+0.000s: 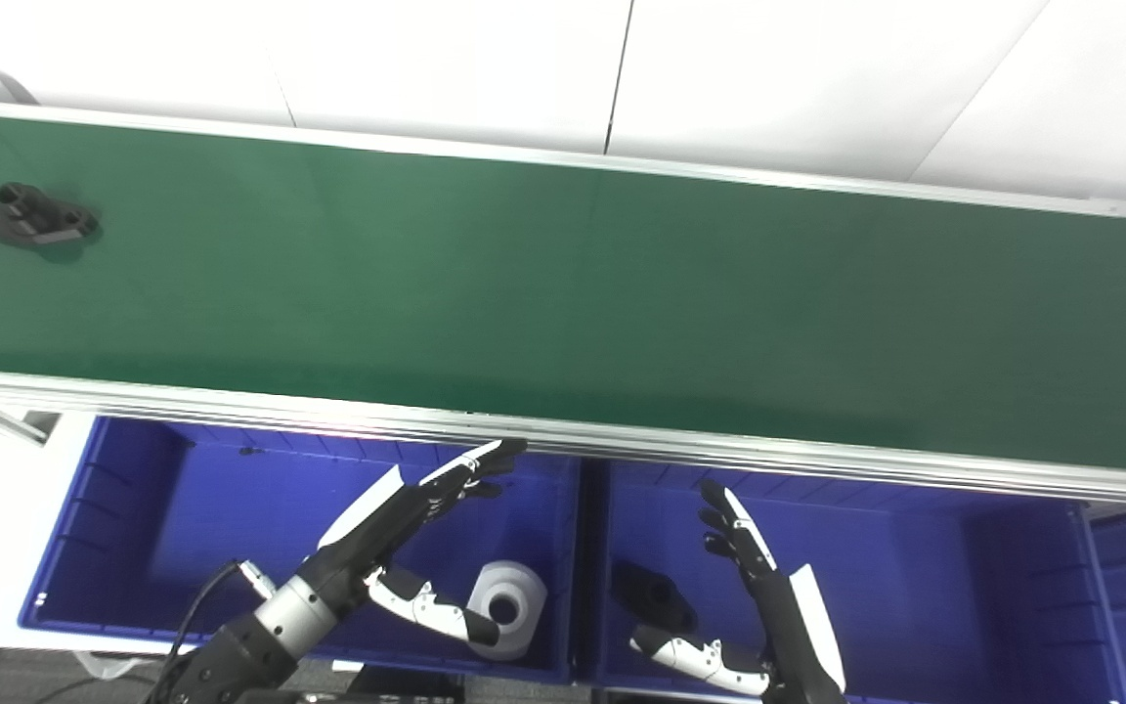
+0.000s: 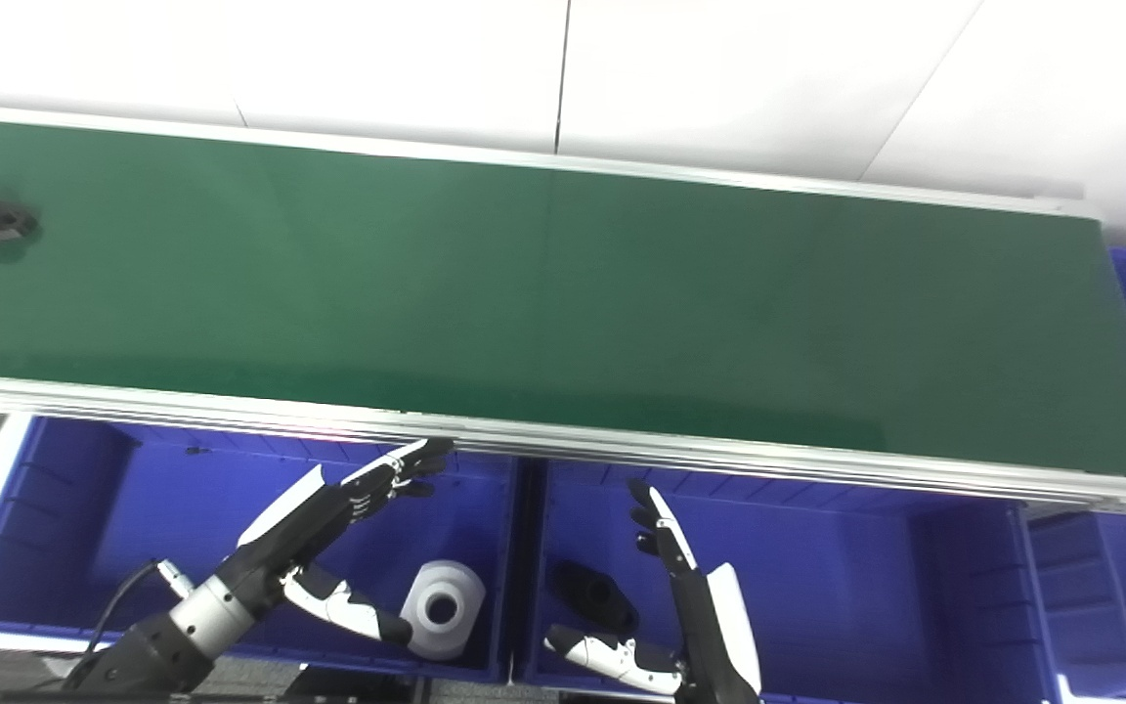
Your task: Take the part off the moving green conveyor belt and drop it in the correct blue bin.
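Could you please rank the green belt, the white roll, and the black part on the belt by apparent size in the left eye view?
1. Green conveyor belt, by far largest.
2. White cylindrical roll in the left blue bin.
3. Black moulded part, close to the roll in size and farther from the camera, so this order is unsure.

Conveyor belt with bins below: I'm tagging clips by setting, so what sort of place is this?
Probably a lab mock-up of a parts-sorting line: a green conveyor belt carrying a black part, blue bins below it already holding parts, and plain white walls behind.
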`<state>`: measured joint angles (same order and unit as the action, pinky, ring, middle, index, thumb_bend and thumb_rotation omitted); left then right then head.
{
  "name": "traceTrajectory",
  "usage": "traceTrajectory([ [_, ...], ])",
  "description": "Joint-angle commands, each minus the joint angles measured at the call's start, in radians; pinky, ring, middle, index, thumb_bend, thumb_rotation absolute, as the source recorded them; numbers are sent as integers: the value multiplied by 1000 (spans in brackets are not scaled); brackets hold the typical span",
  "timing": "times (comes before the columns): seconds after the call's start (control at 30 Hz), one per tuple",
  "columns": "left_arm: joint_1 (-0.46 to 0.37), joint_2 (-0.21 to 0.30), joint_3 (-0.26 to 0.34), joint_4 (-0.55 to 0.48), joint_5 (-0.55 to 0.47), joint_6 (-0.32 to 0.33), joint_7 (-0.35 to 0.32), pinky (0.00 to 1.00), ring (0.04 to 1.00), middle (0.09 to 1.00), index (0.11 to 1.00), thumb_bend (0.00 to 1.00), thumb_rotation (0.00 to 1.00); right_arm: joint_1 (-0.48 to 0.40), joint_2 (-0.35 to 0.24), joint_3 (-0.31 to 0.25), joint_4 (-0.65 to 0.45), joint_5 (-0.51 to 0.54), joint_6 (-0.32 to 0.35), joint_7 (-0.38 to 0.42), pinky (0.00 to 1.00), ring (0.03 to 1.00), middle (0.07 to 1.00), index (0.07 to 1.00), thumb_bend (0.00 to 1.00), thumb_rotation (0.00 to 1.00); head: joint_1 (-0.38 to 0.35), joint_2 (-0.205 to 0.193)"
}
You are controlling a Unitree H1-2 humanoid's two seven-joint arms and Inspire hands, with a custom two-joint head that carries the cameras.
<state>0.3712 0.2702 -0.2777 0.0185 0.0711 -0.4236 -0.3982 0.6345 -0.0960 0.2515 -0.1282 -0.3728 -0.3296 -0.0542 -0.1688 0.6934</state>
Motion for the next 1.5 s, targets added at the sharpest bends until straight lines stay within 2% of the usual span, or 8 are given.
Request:
traceTrajectory([
  [0.0, -3, -1, -3, -8, -14, -40, 14, 838, 929, 964, 925, 853, 297, 2, 0, -4, -12, 5, -61, -21, 817, 889, 931, 935, 860, 398, 3, -1],
  [0.53, -7, 3, -31, -3, 42, -43, 42, 873, 962, 992, 949, 864, 289, 0, -8, -16, 11, 28, -102, -20, 825, 894, 931, 936, 865, 363, 57, -26],
  [0.8, -14, 12, -49, 0, 97, -43, 52, 915, 991, 1000, 987, 888, 302, -22, -14, -22, 29, 26, -106, -4, 835, 908, 946, 951, 874, 402, 96, -42],
  [0.93, -18, 10, -54, 9, 126, -41, 59, 915, 998, 1000, 989, 898, 306, -39, -24, -19, 46, 70, -115, 13, 820, 905, 951, 955, 885, 381, 159, -69],
  [1.1, -33, 1, -71, 45, 141, -44, 77, 892, 984, 1000, 977, 903, 311, -61, -41, -24, 91, 78, -136, -2, 786, 891, 948, 969, 889, 380, 292, -141],
  [1.33, -49, 4, -98, 76, 120, -46, 98, 835, 953, 986, 955, 901, 331, -70, -52, -29, 112, 84, -122, 6, 777, 910, 971, 1000, 919, 409, 320, -172],
  [1.4, -54, 4, -104, 82, 118, -46, 108, 834, 951, 983, 952, 899, 323, -72, -53, -29, 117, 82, -125, 4, 809, 926, 978, 1000, 922, 409, 317, -177],
  [1.47, -57, 3, -110, 88, 119, -46, 118, 826, 944, 977, 946, 898, 319, -71, -52, -31, 118, 78, -123, 1, 908, 959, 986, 1000, 918, 400, 315, -179],
])
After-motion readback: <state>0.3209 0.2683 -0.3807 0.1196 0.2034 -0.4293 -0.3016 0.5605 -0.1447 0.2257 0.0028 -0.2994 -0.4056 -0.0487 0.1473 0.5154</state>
